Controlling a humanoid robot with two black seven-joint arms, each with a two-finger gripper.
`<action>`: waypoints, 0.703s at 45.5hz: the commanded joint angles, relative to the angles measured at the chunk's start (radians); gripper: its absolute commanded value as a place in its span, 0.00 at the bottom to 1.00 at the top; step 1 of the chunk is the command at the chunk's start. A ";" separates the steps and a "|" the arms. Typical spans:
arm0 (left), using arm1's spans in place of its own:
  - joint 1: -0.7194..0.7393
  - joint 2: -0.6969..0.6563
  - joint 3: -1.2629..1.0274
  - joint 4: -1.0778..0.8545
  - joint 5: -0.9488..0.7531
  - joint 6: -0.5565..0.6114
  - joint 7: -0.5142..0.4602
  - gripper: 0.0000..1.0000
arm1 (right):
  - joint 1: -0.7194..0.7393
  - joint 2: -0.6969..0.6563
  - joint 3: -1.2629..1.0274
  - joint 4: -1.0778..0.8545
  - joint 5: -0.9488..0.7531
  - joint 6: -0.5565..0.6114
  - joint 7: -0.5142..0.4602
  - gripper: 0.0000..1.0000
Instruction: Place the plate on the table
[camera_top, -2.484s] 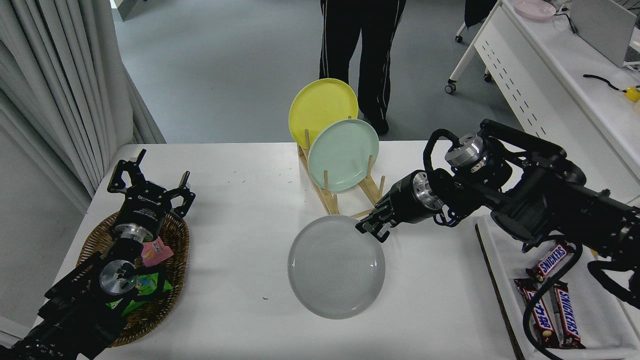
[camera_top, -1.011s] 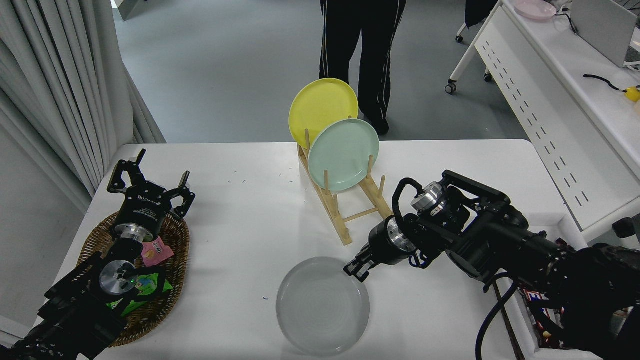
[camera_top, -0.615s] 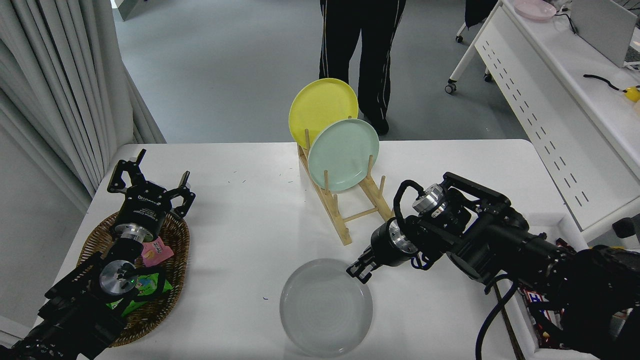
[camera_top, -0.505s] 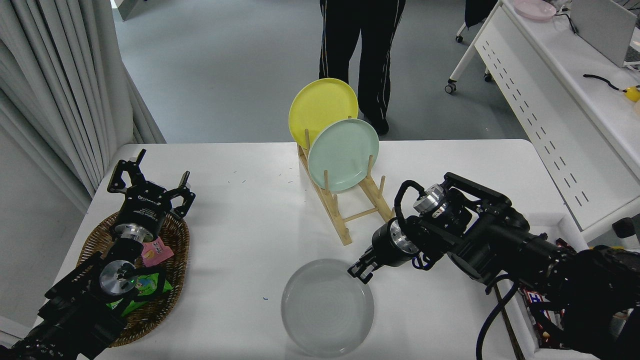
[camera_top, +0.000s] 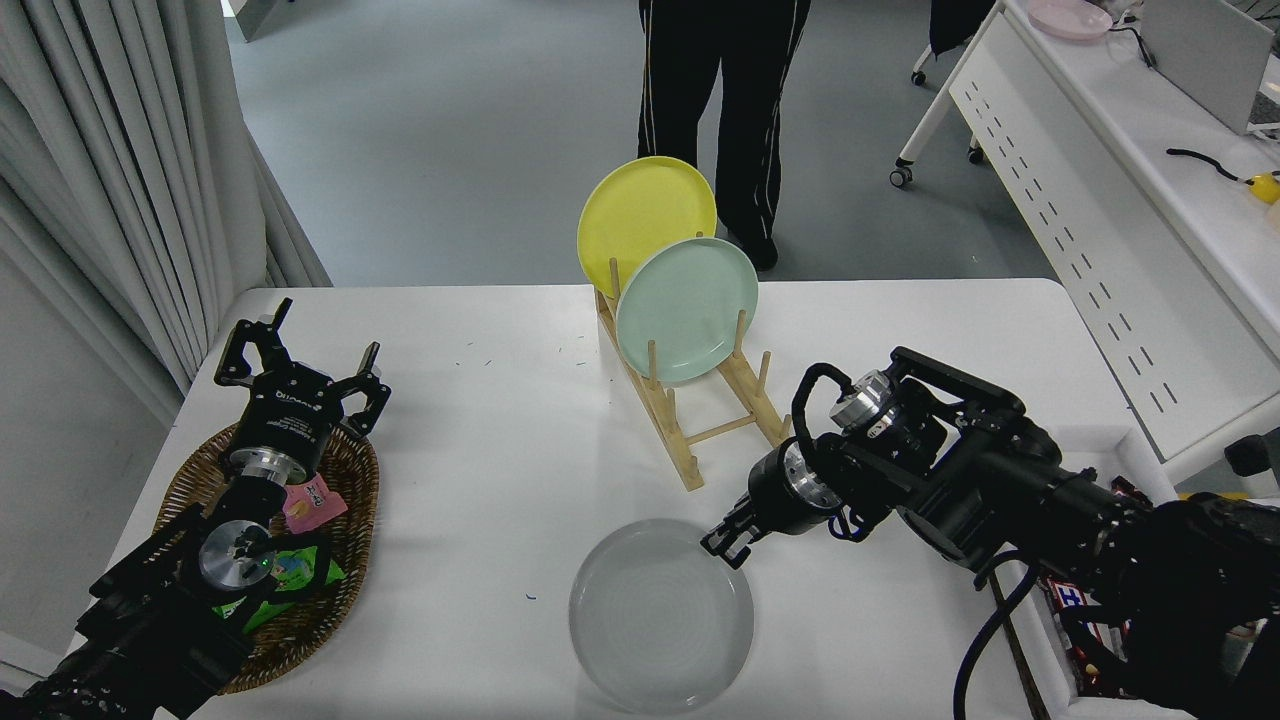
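The light grey plate (camera_top: 655, 620) lies flat or nearly flat at the front middle of the white table (camera_top: 480, 450); I cannot tell whether it touches the tabletop. My right gripper (camera_top: 722, 547) is shut on the plate's far right rim, with the arm reaching in from the lower right. My left gripper (camera_top: 325, 332) is open and empty, parked at the lower left above a wicker basket.
A wooden rack (camera_top: 690, 430) behind the plate holds a yellow plate (camera_top: 645, 215) and a mint green plate (camera_top: 687, 305) upright. The wicker basket (camera_top: 340, 560) holds snack packets. A person (camera_top: 720, 100) stands beyond the table. A long white desk (camera_top: 1100, 170) is at the right.
My right gripper carried the grey plate from beside the rack down toward the table's front edge. In the last second both drifted slightly right. The left arm has not moved.
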 joint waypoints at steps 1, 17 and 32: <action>0.000 0.000 0.000 -0.001 0.000 0.000 0.000 1.00 | -0.004 0.003 0.002 -0.010 -0.001 0.003 0.000 0.00; 0.000 0.000 0.000 0.000 0.000 0.000 0.000 1.00 | -0.002 0.003 0.009 -0.011 -0.001 0.001 0.001 0.81; 0.000 0.000 0.000 0.000 0.000 0.000 0.000 1.00 | 0.014 -0.005 0.003 0.015 -0.001 0.027 0.003 0.99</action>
